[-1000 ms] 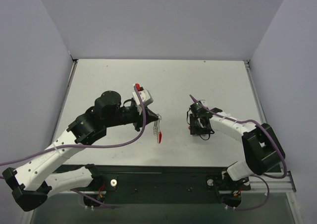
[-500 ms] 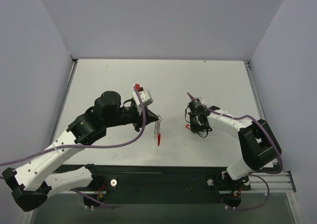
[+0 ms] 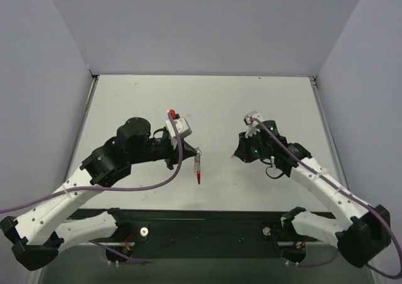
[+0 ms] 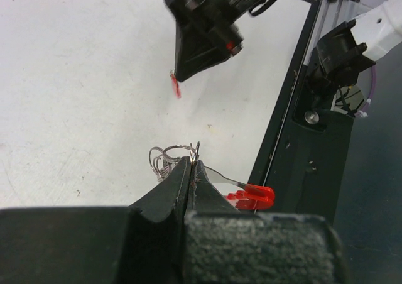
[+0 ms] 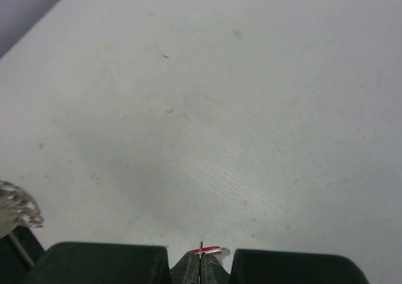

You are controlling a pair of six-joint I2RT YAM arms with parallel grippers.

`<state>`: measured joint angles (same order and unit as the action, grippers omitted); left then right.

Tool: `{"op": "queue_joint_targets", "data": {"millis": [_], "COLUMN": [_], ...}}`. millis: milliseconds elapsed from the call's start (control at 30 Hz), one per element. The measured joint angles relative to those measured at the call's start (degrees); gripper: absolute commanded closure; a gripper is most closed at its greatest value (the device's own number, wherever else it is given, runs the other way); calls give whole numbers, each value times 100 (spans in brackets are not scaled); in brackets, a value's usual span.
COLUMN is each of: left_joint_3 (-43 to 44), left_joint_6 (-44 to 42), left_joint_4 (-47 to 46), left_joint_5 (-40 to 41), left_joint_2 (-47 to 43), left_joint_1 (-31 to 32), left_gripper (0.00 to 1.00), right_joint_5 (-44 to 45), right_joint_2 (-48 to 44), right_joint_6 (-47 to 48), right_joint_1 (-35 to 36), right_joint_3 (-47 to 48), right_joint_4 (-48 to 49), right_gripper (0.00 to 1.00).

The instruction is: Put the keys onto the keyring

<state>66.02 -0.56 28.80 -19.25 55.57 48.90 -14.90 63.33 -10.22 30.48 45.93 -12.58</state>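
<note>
pinching the key (image 4: pixel 175 85), your right end effector (image 3: pixel 240 154) has the keyring (image 3: pixel 198 166) to its left, dangling from your clamped left end effector (image 3: pixel 194 151).

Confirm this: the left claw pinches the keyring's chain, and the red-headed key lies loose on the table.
Wrong on the key: it is not loose on the table; the right claw pinches it, as the left wrist view shows. The left claw does pinch the chain of the keyring.
</note>
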Motion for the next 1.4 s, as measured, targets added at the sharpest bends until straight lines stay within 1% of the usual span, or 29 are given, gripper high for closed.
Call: {"op": "queue_joint_targets", "data": {"millis": [133,233,367,500,667,800,900,1100,1400], "left_joint_3": [0,2,50,190,852,1191,1191,1191,1189], "left_joint_6": [-216,-413,-706,-992,-1158,-1200,-1204,-1220,-1464], "left_joint_4": [190,295,391,481,793,909,1003,1014,1012], "left_joint_5": [7,35,98,455,1272,1860,2149,2479,2433], "left_joint_2": [-11,-31,-57,-59,282,656,745,748,745], "left_joint_1": [0,2,133,750,1537,1891,2015,2087,2175], "left_gripper": [100,100,100,100,100,100,100,100,100], "right_joint_5": [-946,-1781,-2732,-3283,-3318,-3038,-2900,-2793,-2798], "right_joint_2": [-951,-1381,-1416,-1353,-992,-667,-612,-568,-341], "right_joint_6": [678,964,1078,1058,708,461,306,138,101], "right_joint_1": [37,37,111,271,411,610,730,953,1200], "right_joint_3": [151,588,1388,1757,2179,2282,2284,2369,2529], "right_joint_4": [-127,-378,-632,-796,-1202,-1303,-1373,-1436,-1473], "right_gripper": [100,100,100,100,100,100,100,100,100]}}
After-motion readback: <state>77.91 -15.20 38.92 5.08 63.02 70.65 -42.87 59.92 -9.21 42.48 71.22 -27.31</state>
